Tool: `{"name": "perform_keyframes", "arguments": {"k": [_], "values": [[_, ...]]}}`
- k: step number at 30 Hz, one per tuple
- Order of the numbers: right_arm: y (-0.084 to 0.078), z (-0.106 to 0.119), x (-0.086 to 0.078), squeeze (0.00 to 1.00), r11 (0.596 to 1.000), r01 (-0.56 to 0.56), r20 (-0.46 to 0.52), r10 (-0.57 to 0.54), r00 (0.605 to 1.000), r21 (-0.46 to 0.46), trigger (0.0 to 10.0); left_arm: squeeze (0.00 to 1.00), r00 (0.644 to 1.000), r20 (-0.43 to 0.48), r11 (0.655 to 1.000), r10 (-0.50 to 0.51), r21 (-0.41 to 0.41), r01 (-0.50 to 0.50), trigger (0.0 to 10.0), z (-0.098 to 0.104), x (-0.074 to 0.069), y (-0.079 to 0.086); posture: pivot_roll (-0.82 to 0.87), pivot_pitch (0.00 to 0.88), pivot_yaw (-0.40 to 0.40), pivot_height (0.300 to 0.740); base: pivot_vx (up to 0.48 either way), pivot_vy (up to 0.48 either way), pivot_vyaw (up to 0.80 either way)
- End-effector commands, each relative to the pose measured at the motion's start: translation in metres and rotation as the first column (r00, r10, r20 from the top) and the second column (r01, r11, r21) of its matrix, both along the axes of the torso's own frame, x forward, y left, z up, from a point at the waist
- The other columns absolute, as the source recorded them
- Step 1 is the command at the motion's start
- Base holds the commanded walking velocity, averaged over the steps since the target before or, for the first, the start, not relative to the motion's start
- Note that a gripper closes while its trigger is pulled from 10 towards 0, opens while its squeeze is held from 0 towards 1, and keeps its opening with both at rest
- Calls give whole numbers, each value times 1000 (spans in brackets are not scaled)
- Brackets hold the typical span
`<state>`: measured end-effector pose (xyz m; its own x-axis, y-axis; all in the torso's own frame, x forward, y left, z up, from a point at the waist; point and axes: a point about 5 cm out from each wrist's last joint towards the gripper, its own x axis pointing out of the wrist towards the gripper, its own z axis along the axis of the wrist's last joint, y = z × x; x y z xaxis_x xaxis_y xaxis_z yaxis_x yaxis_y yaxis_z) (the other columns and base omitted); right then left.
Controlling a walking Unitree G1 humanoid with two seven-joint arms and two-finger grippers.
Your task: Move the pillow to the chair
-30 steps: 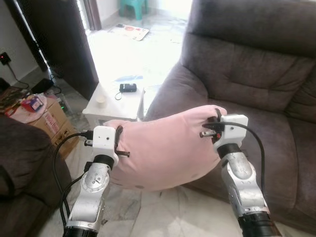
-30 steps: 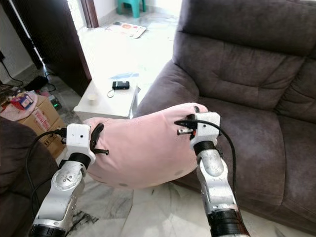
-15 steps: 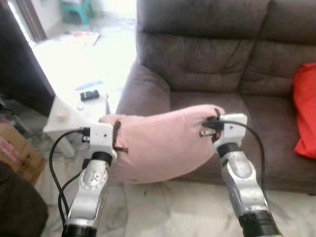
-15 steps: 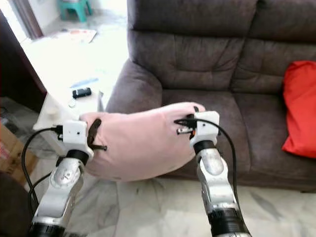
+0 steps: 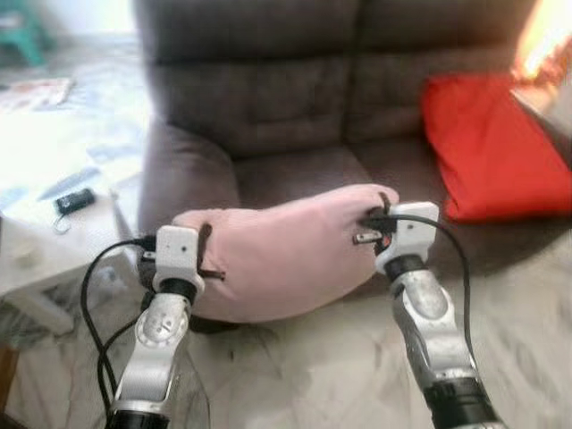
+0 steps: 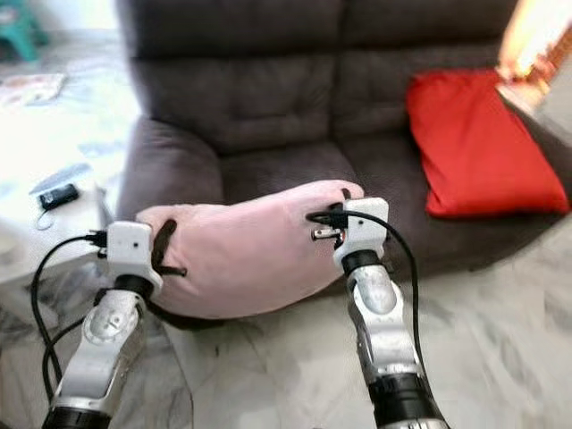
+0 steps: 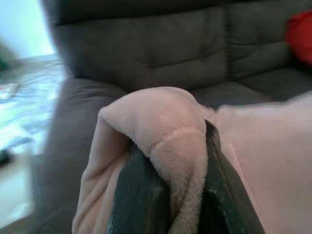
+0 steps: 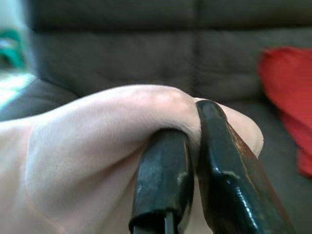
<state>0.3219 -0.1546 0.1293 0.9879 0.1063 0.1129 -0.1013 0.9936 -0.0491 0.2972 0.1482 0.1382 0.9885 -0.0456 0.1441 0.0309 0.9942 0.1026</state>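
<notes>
Between our left hand (image 5: pixel 207 259) and right hand (image 5: pixel 382 214), each clamped on a corner, hangs the pink pillow (image 5: pixel 286 250); we are mid-carry, and must next probably find the chair.

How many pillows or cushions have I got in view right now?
2. The pink pillow hangs in front of the sofa, its ends pinched by the left gripper and the right gripper. The red cushion lies on the sofa's right seat. Others may be out of frame.

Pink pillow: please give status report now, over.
Left gripper and right gripper both shut on pink pillow, one at each end. Pillow carried in air before grey sofa. Red cushion lies on sofa seat.
</notes>
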Motion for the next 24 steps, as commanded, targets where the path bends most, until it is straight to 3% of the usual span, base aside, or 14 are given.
{"name": "perform_keyframes", "arguments": {"k": [1,11,18,24], "values": [[3,25,4,0,1000,-5,111,4,994,14,10000,0,999,31,1000,8,11,-9,10000,5,-2,5,51,61,0,740,0,0,0],[4,25,4,0,1000,-15,119,14,993,10,10000,0,997,78,1000,19,15,-20,10000,18,-4,7,52,55,-1,740,0,0,0],[6,41,5,0,1000,-14,186,9,983,25,10000,0,987,160,999,29,23,-33,10000,41,-2,9,51,46,2,740,0,0,0],[6,45,6,0,999,-10,202,3,979,34,10000,0,984,174,998,31,42,-38,10000,45,-2,9,52,48,2,740,0,0,0]]}}
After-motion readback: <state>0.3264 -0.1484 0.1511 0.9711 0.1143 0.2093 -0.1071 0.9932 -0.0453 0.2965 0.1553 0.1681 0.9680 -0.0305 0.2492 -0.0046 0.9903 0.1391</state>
